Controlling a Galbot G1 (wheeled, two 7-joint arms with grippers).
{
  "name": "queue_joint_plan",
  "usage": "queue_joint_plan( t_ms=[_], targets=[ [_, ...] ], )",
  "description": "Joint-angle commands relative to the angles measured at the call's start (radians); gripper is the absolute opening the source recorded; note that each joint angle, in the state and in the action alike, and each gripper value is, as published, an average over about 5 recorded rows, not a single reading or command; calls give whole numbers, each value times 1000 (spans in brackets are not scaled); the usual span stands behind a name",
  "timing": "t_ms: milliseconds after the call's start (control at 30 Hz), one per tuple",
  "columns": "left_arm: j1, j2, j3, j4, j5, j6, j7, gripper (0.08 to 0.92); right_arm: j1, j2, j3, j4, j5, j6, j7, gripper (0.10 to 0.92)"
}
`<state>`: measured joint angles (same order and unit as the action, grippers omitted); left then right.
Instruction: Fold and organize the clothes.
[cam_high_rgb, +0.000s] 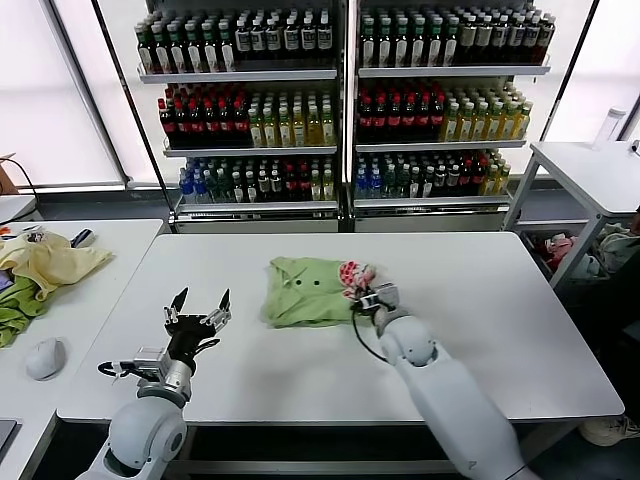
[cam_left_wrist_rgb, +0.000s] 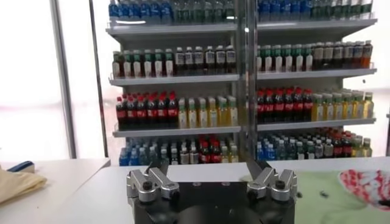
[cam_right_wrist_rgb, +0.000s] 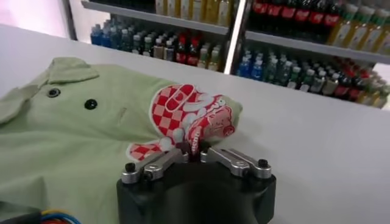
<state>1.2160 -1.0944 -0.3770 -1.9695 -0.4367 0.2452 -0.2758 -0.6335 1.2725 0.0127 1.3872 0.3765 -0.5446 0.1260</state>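
The light green polo shirt (cam_high_rgb: 305, 290) lies partly folded on the white table (cam_high_rgb: 500, 330), its collar and buttons to the left and its red-pink and white print (cam_high_rgb: 352, 273) bunched at the right edge. My right gripper (cam_high_rgb: 366, 297) is shut on the printed fabric at that edge; in the right wrist view the jaws pinch a fold of the print (cam_right_wrist_rgb: 194, 141) of the shirt (cam_right_wrist_rgb: 73, 140). My left gripper (cam_high_rgb: 199, 309) is open and empty above the table's front left, fingers pointing forward. The shirt shows at the edge of the left wrist view (cam_left_wrist_rgb: 347, 189).
A side table on the left holds a pale yellow garment (cam_high_rgb: 55, 262), a darker green cloth (cam_high_rgb: 15, 315) and a white mouse (cam_high_rgb: 44, 357). Shelves of bottles (cam_high_rgb: 340, 100) stand behind the table. Another white table (cam_high_rgb: 590, 170) is at the far right.
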Motion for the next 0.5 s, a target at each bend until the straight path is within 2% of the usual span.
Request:
queue_joint_plan(
  t_ms=[33,233,333,500],
  targets=[
    [-5,-14,13,-4,9,4,6,823,-30,-168,130,41,-128,129,-172,239],
    [13,-48,17,-27,35,3,14,823,-226,-191,221,235,-152,315,-56,412],
    [39,-69,14,-50,55,0,22,823,-375,-183,297,371,-133,351,-10,498],
    [85,-93,10,-87,92,-2,48,823,-617,-158,436,587,-133,360,-19,645]
  ],
)
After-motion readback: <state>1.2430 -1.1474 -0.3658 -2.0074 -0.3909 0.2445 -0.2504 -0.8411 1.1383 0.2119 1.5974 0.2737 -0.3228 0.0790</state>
